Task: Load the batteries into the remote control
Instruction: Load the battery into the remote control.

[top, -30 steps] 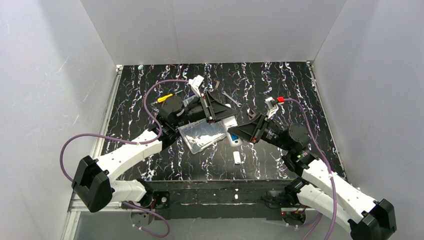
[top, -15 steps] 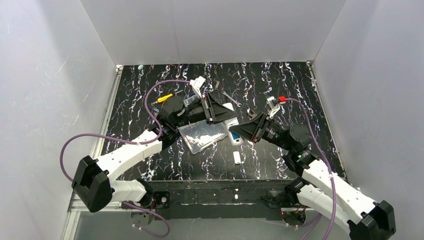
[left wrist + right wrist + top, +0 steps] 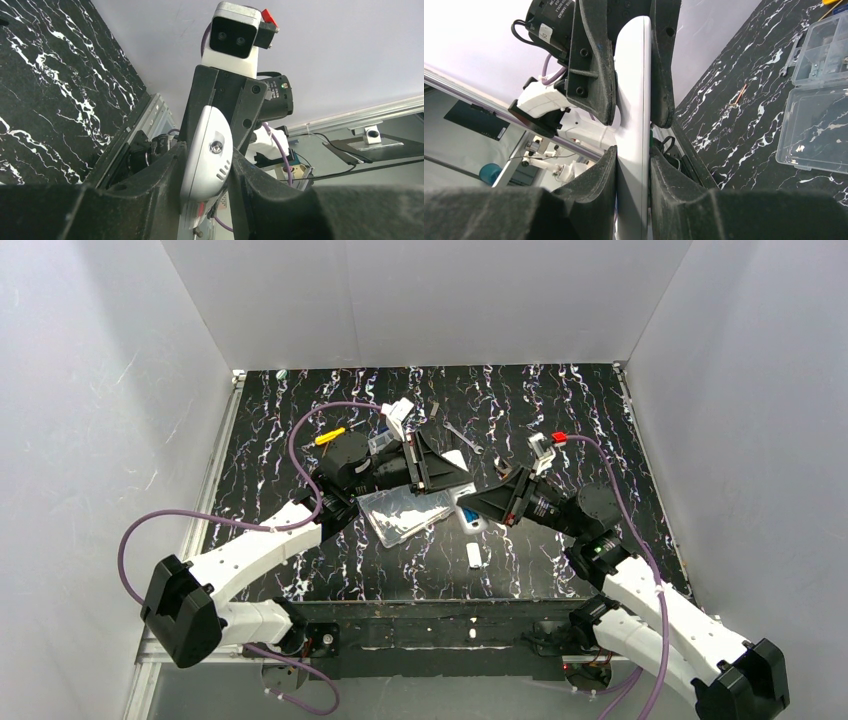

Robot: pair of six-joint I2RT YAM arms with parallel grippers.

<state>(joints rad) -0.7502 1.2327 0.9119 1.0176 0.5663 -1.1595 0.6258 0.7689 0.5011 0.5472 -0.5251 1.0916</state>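
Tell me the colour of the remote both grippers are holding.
Plain white, with no pattern. The remote control shows best in the right wrist view.

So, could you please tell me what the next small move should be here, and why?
Probably the right gripper should ease open and let go, leaving the remote control with the left gripper. Both are shut on the same remote, held up off the table, so neither gripper is free for loading.

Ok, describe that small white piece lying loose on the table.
On the black marbled table, look right of the clear box, toward the near edge. The white piece lies alone there, ungripped, far shorter than the remote held up above it.
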